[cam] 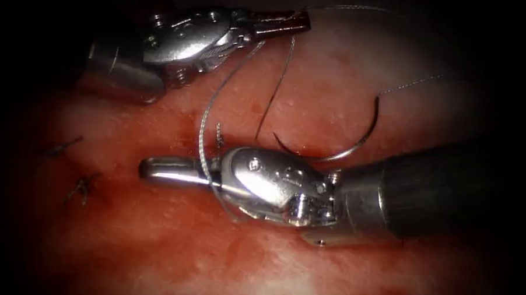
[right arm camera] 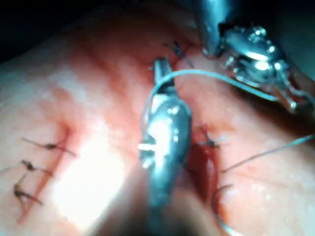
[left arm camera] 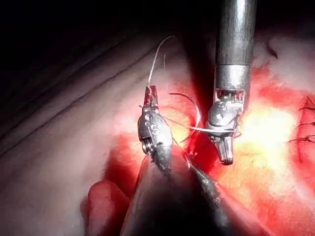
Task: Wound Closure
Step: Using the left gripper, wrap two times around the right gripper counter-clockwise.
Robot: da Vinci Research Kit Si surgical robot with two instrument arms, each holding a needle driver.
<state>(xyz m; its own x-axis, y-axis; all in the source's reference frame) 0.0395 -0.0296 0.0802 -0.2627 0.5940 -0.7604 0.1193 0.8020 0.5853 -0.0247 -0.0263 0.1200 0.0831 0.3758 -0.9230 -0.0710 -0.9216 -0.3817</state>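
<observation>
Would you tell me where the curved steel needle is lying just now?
In the endoscope view, the curved steel needle lies free on the tissue, just behind the right tool, neither tool holding it.

Surroundings, as we find them: black, unlit border [cam: 14, 255] ringing the endoscope view on all sides; strong light falling centrally, fading toward the edges. We can make out no walls, floor, furniture or windows.
</observation>
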